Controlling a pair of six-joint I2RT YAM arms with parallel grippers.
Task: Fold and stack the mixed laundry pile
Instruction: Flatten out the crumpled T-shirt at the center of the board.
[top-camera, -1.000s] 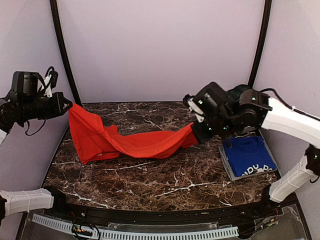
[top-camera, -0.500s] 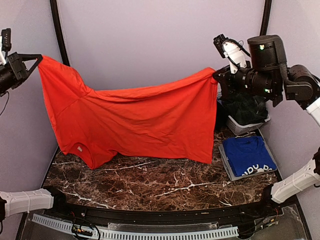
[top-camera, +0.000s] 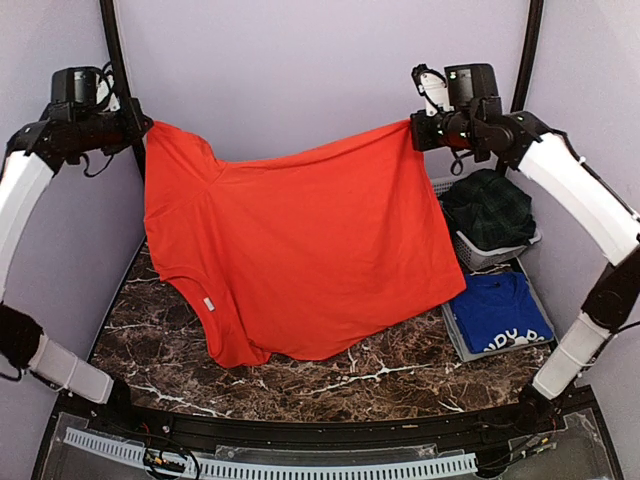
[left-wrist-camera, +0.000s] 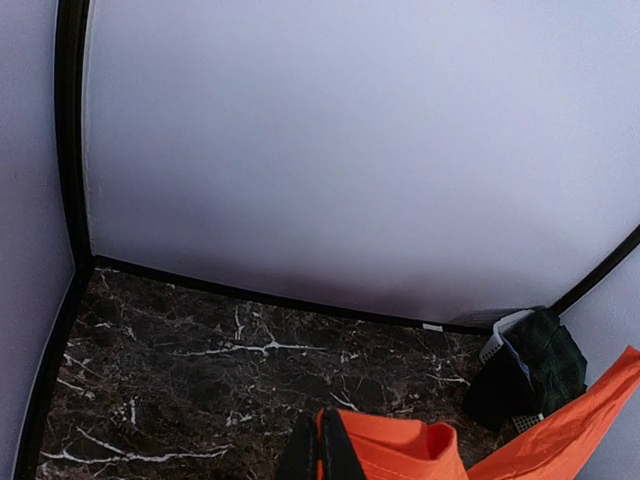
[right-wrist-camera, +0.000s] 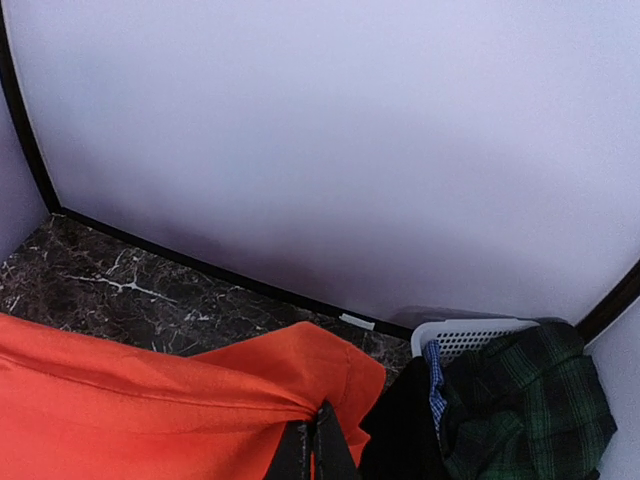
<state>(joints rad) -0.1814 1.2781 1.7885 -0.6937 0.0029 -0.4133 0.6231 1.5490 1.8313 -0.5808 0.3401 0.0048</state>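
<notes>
Red-orange T-shirt (top-camera: 300, 250) hangs spread across centre frame, lower edge low over the marble table (top-camera: 400, 378); contact unclear. Left gripper (top-camera: 141, 124), upper left, is clenched on one top corner. Right gripper (top-camera: 414, 131), upper right, is clenched on the other. Step looks like spreading the shirt before the fold. Next move likely calls for lowering it flat, both arms together, no bunching. White basket (top-camera: 485, 257), right, holds the tartan skirt (top-camera: 490, 205), black garment (right-wrist-camera: 395, 430) and light blue patterned shirt (right-wrist-camera: 433, 390). Grey tray (top-camera: 466, 355), lower right, holds the folded royal blue T-shirt (top-camera: 498, 308).
</notes>
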